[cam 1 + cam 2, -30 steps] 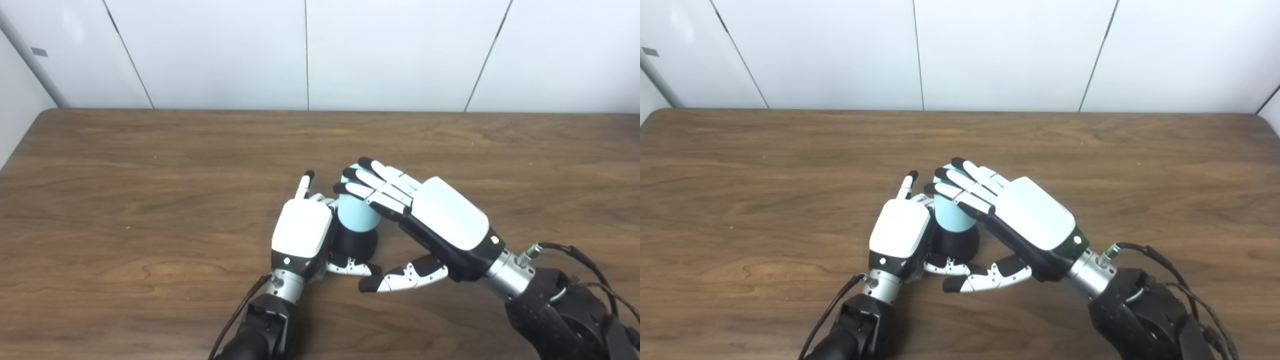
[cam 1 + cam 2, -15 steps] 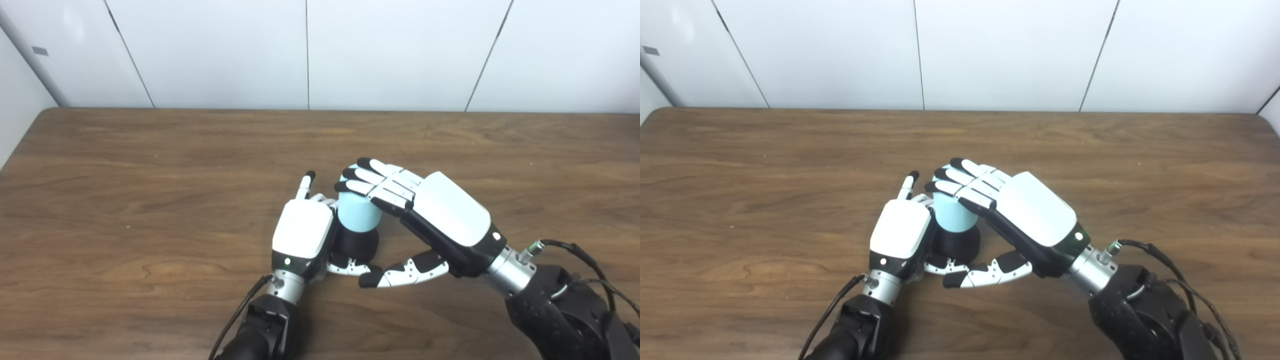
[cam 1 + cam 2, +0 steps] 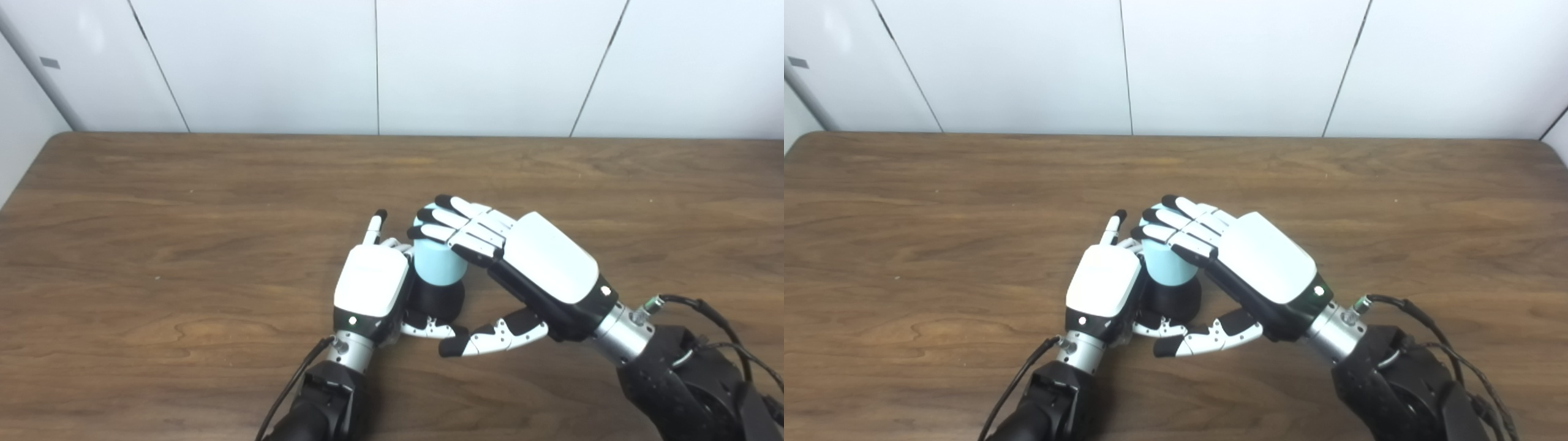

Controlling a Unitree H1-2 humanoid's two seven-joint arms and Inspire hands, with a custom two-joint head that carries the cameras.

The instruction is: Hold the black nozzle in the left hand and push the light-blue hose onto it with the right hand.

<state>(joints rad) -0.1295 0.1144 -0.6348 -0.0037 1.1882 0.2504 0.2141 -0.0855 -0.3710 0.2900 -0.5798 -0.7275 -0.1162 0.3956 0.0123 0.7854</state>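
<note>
Left hand (image 3: 372,283) wraps round black plastic nozzle (image 3: 436,300); right hand (image 3: 539,263), fingers flat, not closed, presses short light-blue rubber hose (image 3: 436,264). Hose looks soft, light: you push from top

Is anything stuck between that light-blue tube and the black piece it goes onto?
Nothing visible. The light-blue hose sits directly on the round black nozzle, held by the left robot hand; the right robot hand rests its fingers on the hose top.
</note>
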